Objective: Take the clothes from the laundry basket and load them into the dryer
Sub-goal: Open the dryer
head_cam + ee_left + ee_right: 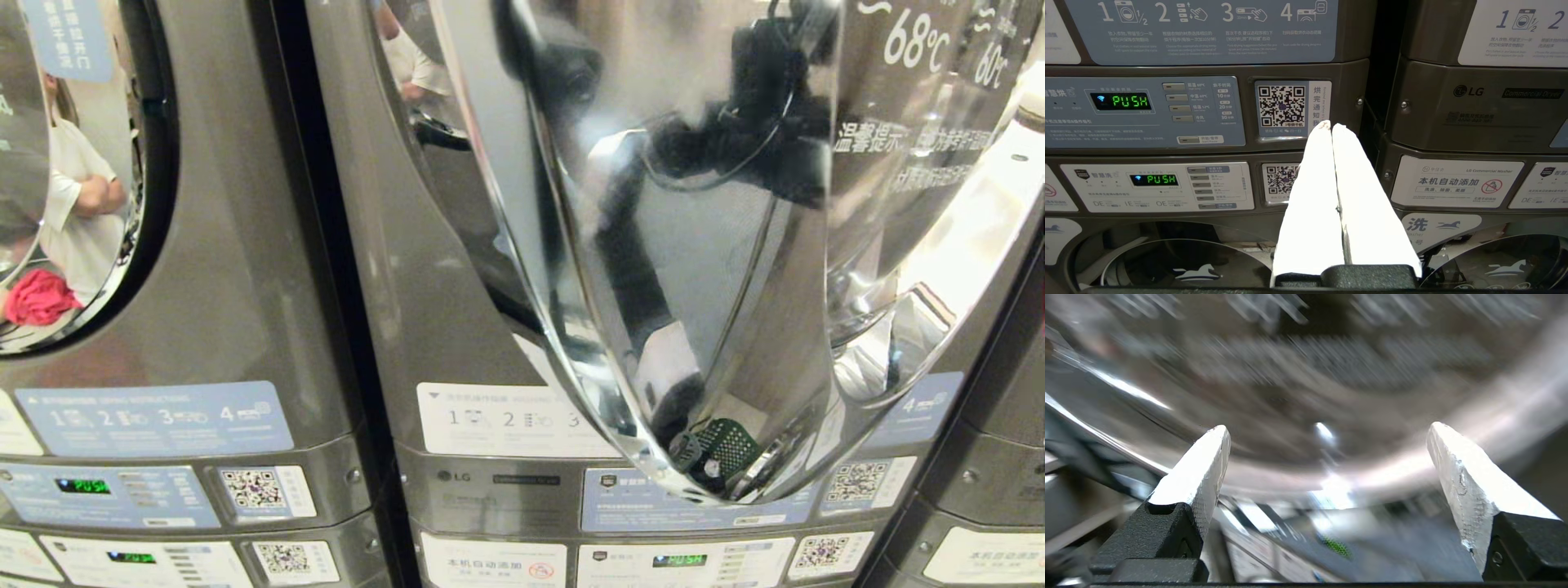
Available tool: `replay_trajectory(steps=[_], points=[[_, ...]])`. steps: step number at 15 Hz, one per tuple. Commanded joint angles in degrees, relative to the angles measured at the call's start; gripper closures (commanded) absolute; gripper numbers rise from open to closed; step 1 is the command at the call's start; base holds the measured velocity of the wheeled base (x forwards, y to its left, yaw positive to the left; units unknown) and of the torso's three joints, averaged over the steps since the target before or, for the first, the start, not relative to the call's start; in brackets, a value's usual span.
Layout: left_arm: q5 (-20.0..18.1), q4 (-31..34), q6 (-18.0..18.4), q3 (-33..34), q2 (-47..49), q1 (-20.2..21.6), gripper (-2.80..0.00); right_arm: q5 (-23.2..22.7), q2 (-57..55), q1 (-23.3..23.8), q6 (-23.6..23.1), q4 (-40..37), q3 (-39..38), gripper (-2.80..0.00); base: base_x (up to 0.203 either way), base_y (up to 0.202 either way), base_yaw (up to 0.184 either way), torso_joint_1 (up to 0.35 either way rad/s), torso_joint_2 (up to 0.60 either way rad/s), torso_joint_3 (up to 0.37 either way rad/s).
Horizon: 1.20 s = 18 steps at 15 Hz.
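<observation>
The middle dryer has its round chrome-rimmed glass door swung out towards me. The door mirrors a dark robot arm and a green perforated basket. Neither gripper shows directly in the head view. My right gripper is open with nothing between its white fingers. It is close to a curved shiny rim, and a green patch shows below it. My left gripper is shut and empty, pointing at the machines' control panels. No clothes show at either gripper.
A second machine stands on the left. Its door glass shows a person in white and a red cloth. Washer doors sit below the panels. Another machine is at the right edge.
</observation>
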<state>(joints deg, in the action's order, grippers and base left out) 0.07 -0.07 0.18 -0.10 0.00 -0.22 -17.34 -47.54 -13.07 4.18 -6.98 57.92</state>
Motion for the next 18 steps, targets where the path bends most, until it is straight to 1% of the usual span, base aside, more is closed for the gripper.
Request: replay_trajectory(steps=[1,3,4,5,6,7,8,9,11,12,13,15,16,17,18], points=[[0.0,0.0,0.0,0.0,0.0,0.0,0.0,6.8,12.1,2.6,0.1,-5.7,-5.3,-2.8,0.0,0.0,0.0,0.0,0.0,0.0],[0.0,0.0,0.0,0.0,0.0,0.0,0.0,17.1,20.0,3.7,0.1,-18.2,-11.9,-2.8,0.0,0.0,0.0,0.0,0.0,0.0],[0.0,0.0,0.0,0.0,0.0,0.0,0.0,22.2,23.3,4.4,0.2,-23.0,-16.5,-2.8,0.0,0.0,0.0,0.0,0.0,0.0],[0.0,0.0,0.0,0.0,0.0,0.0,0.0,25.9,26.7,4.9,0.2,-25.6,-20.4,-2.8,0.0,0.0,0.0,0.0,0.0,0.0],[0.0,0.0,0.0,0.0,0.0,0.0,0.0,28.6,29.8,5.2,0.1,-26.9,-23.2,-2.8,0.0,0.0,0.0,0.0,0.0,0.0],[0.0,0.0,0.0,0.0,0.0,0.0,0.0,31.4,31.6,5.4,0.3,-27.6,-26.5,-2.8,0.0,0.0,0.0,0.0,0.0,0.0],[0.0,0.0,0.0,0.0,0.0,0.0,0.0,33.1,31.8,5.5,0.5,-27.0,-29.4,-2.8,0.0,0.0,0.0,0.0,0.0,0.0],[0.0,0.0,-0.1,0.0,0.0,0.0,0.0,34.0,31.8,5.6,0.6,-23.5,-32.6,-2.8,0.0,0.0,0.0,0.0,0.0,0.0],[0.0,0.0,-0.1,0.0,0.0,0.0,0.0,35.5,31.8,5.6,-0.7,-8.7,-41.5,-2.8,0.0,0.0,0.0,0.0,0.0,0.0],[0.0,0.0,-0.1,0.0,0.0,0.0,0.0,35.6,31.8,5.6,-2.9,-0.9,-46.1,-2.8,0.0,0.0,0.0,0.0,0.0,0.0],[0.0,0.0,0.0,0.0,0.0,0.0,0.0,35.4,31.8,5.6,-4.8,4.9,-50.3,-2.8,0.0,0.0,0.0,0.0,0.0,0.0],[0.0,0.0,0.0,0.0,0.0,0.0,0.0,33.9,31.6,5.6,-6.9,16.4,-57.6,-2.8,0.0,0.0,0.0,0.0,0.0,0.0],[0.0,0.0,-0.1,0.0,0.0,0.0,0.0,31.4,30.9,6.0,-6.9,17.5,-58.1,-2.8,0.0,0.0,0.0,0.0,0.0,0.0],[0.0,0.0,-0.1,0.0,0.0,0.0,0.0,28.3,30.3,7.5,-5.9,16.5,-58.0,-2.8,0.0,0.0,0.0,0.0,0.0,0.0],[0.0,0.0,-0.1,0.0,0.0,0.0,0.0,25.0,30.2,10.7,-5.1,15.4,-58.0,-2.8,0.0,0.0,0.0,0.0,0.0,0.0]])
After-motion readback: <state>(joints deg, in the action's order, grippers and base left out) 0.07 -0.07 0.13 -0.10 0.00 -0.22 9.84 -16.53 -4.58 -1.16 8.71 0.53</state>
